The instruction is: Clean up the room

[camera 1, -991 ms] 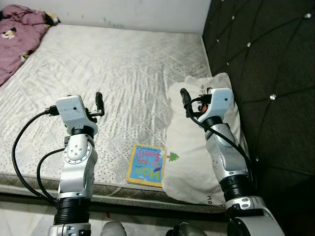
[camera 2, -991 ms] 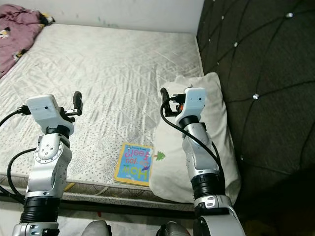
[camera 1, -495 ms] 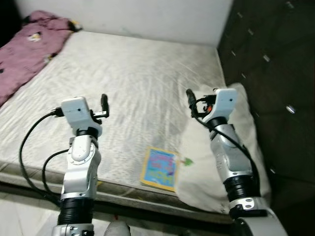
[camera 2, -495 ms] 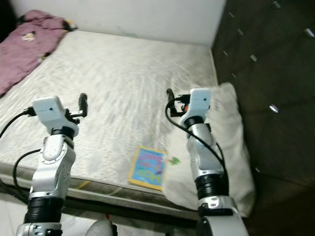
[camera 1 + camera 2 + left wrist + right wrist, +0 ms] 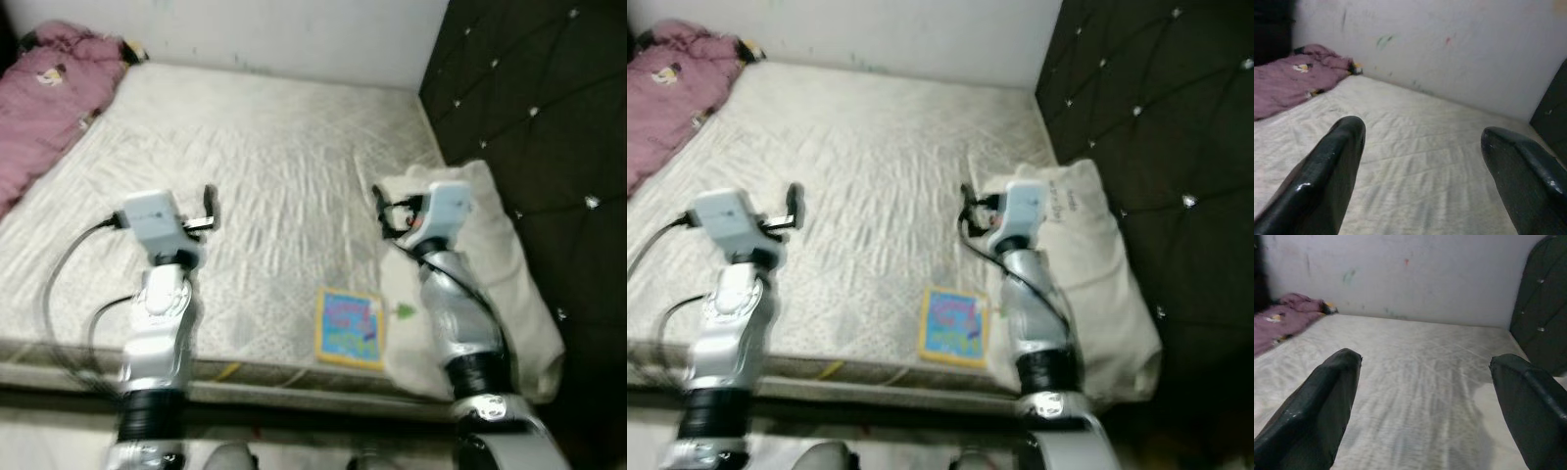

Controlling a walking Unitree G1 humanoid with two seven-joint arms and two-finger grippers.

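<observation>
A small colourful book (image 5: pixel 350 327) lies flat near the front edge of the grey-white mattress (image 5: pixel 274 147). A white pillow (image 5: pixel 511 245) lies right of the book, against the dark headboard. At the far left corner of the bed a purple blanket (image 5: pixel 44 103) is bunched up. My left gripper (image 5: pixel 209 206) is raised over the mattress left of the book, open and empty; its wrist view shows the fingers (image 5: pixel 1334 166) wide apart. My right gripper (image 5: pixel 379 203) hangs above the pillow's inner edge, open too (image 5: pixel 1425 367), holding nothing.
A black tufted headboard (image 5: pixel 549 108) runs along the right side. A white wall (image 5: pixel 294 34) stands behind the bed. The mattress's front edge (image 5: pixel 245 377) lies just before me, with a strip of floor below.
The whole picture has shifted and blurred, so the camera has moved; the book and pillow now sit further right in it. Both arms keep the same raised pose.
</observation>
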